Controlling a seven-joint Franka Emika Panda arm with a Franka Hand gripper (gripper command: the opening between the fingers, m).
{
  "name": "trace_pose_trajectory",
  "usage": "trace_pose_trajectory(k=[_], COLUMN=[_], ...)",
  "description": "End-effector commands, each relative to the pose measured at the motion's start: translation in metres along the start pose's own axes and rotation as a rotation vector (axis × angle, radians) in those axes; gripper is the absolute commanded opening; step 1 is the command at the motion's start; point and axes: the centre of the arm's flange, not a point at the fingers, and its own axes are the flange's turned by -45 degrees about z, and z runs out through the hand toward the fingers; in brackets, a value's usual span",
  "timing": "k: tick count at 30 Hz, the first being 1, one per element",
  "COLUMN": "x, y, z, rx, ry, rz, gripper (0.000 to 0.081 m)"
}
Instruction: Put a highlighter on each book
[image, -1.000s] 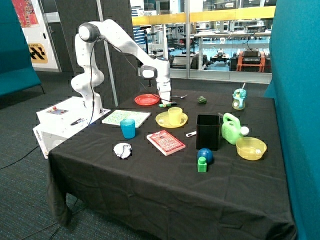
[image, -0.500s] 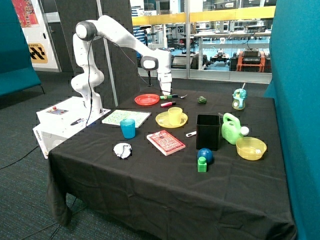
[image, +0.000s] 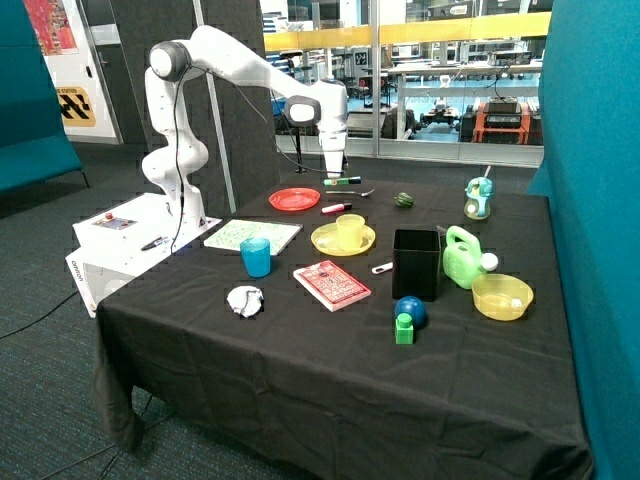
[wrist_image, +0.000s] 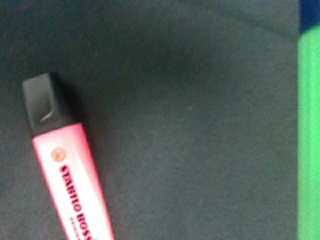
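Black cloth is bearing the pink highlighter (wrist_image: 70, 180); the gripper (image: 335, 178) is pinching the green highlighter (image: 342, 181) aloft, likely for a book (image: 253, 236).

Wrist view: pink highlighter (wrist_image: 70, 172) cut off by the frame edge, only cap and upper barrel visible; green highlighter (wrist_image: 309, 135) cropped to a strip at the edge; outside view: gripper (image: 334, 178) fingers too small to read.
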Motion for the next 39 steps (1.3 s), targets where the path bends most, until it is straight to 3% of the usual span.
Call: trace_pose_trajectory(k=[1, 20, 39], x=[0.011, 0.0, -0.025], y=[0.026, 0.103, 0.156], z=[-0.018, -0.039, -0.029], rx=[-0.0015, -0.0023, -0.0029], ry=[-0.0071, -0.0069, -0.0067], rz=[0.139, 0.343, 0.536], gripper=[0.0, 0.0, 0.0])
